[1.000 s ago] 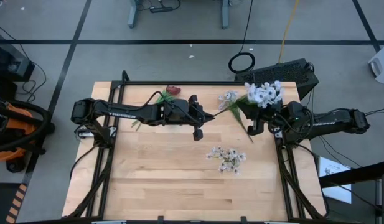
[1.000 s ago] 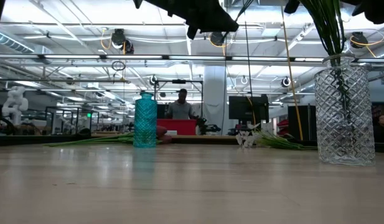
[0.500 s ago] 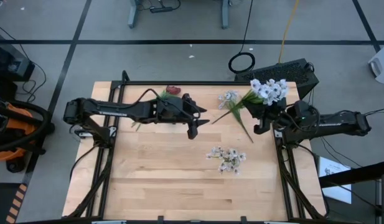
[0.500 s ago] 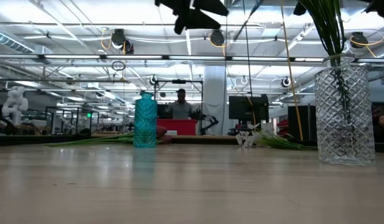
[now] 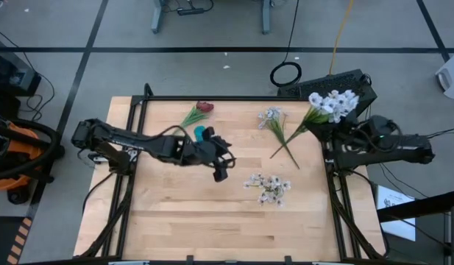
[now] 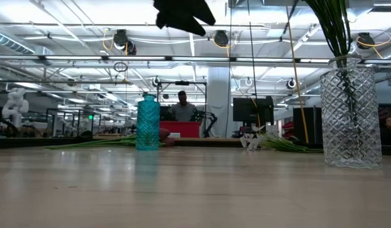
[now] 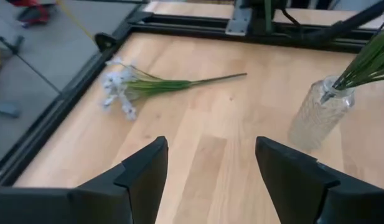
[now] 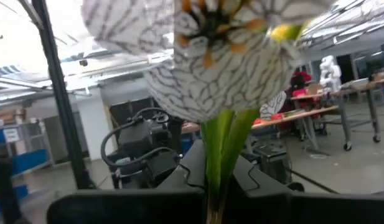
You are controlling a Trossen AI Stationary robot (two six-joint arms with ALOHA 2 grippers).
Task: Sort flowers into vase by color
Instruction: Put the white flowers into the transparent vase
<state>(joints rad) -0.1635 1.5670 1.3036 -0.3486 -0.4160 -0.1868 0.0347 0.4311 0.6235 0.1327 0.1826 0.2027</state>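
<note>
The right gripper [image 5: 335, 131] is pinching a white flower [image 5: 332, 104] that risks slipping; the left gripper [image 5: 220, 174] is hovering spread.

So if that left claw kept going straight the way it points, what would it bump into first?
Probably the bare table. The open left gripper aims between the white spray and the clear vase, though depth is uncertain.

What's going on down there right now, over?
Left gripper open, empty, mid-table. Right gripper shut, beside white bunch in clear vase. Two white sprays, one red flower loose.
</note>
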